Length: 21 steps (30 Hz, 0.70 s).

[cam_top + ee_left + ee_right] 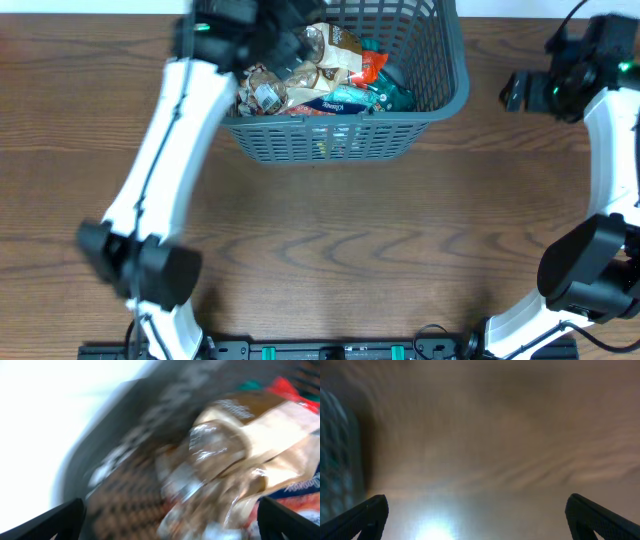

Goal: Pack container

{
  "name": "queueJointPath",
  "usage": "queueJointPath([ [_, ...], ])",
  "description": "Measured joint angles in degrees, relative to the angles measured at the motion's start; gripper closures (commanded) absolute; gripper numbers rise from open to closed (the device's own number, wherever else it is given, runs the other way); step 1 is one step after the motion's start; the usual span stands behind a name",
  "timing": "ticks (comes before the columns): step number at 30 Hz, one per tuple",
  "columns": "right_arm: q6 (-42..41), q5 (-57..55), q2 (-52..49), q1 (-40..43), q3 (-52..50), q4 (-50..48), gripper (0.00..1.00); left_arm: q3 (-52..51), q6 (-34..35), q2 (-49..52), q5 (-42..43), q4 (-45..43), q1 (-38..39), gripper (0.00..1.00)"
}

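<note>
container: one dark grey lattice basket [300,140] – stands on the desk [330,240], far edge, about centre, part cut off by the top of the overhead view
contents: loose heap of snack packets, overlapping, all inside the walls
packet colours: beige-brown packets [320,55] on the left and middle; red-orange one [372,65] right of them; teal one [385,95] at the right; blue one [335,103] against the near wall
packet count: at least four – exact number cannot be told, pile is tangled and the wrist view is blurred
left hand [170,522]: over the basket's left part, above the beige-brown packets, fingers spread wide, nothing between them
right hand [477,517]: over bare desk to the right of the basket, well apart from it, fingers spread wide, holding nothing
arms count: two
baskets count: one
</note>
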<state>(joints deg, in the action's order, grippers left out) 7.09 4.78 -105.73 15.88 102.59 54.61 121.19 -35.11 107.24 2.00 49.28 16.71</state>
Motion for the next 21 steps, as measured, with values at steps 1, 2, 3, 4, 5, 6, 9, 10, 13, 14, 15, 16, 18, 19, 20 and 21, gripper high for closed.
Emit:
queueJointPath([
  [1,0.0,-0.1,0.0,0.0,2.8,-0.1,0.01,0.0,2.0,-2.8,-0.8,1.5,-1.5,0.01],
  [2,0.0,-0.2,0.0,0.0,5.4,0.1,0.01,0.0,3.5,-4.9,-1.4,2.4,-2.7,0.01],
  [3,0.0,-0.2,0.0,-0.1,8.4,0.3,0.01,0.0,5.4,-7.7,-1.9,3.9,-4.6,0.01],
  [4,0.0,-0.3,0.0,-0.2,11.5,0.6,0.01,0.0,7.0,-10.0,-2.4,5.1,-6.2,0.01],
  [5,0.0,-0.4,0.0,-0.3,13.5,0.9,0.01,0.0,8.7,-12.3,-2.9,6.4,-8.0,0.01],
  [6,0.0,-0.4,0.1,-0.5,15.6,1.4,0.01,0.1,10.4,-14.4,-3.3,7.8,-9.8,0.01],
  [9,0.0,-0.4,0.7,-1.6,19.4,3.5,0.04,0.2,14.4,-19.0,-4.0,11.8,-13.9,0.01],
  [10,0.0,-0.4,1.0,-2.1,19.7,4.2,0.05,0.2,15.4,-20.2,-4.0,13.2,-15.1,0.01],
  [13,-0.1,-0.4,2.1,-3.5,19.7,7.0,0.03,0.1,17.2,-22.3,-4.0,17.4,-17.2,0.01],
  [14,-0.3,-0.5,2.5,-4.0,19.7,8.0,0.03,-0.2,17.6,-23.0,-4.0,18.1,-17.6,0.01],
  [15,-0.6,-0.7,2.9,-4.4,19.7,8.9,0.02,-0.9,18.1,-23.8,-3.9,18.3,-17.7,0.01],
  [16,-0.9,-1.1,3.5,-4.8,19.7,9.8,0.02,-2.1,18.5,-24.8,-3.9,18.2,-17.8,0.01],
  [18,-1.8,-2.1,5.2,-5.3,19.7,12.2,0.01,-5.3,18.9,-27.1,-3.9,17.7,-17.8,0.01],
  [19,-2.1,-2.5,6.3,-5.5,19.7,13.6,0.01,-6.7,19.0,-28.1,-3.9,17.4,-17.8,0.01],
  [20,-2.4,-2.8,7.6,-5.6,19.7,15.0,0.01,-9.0,19.1,-29.7,-3.9,16.9,-17.8,0.02],
  [21,-2.7,-3.2,9.2,-5.6,19.7,16.3,0.01,-11.3,19.3,-31.3,-3.9,16.2,-17.8,0.01],
])
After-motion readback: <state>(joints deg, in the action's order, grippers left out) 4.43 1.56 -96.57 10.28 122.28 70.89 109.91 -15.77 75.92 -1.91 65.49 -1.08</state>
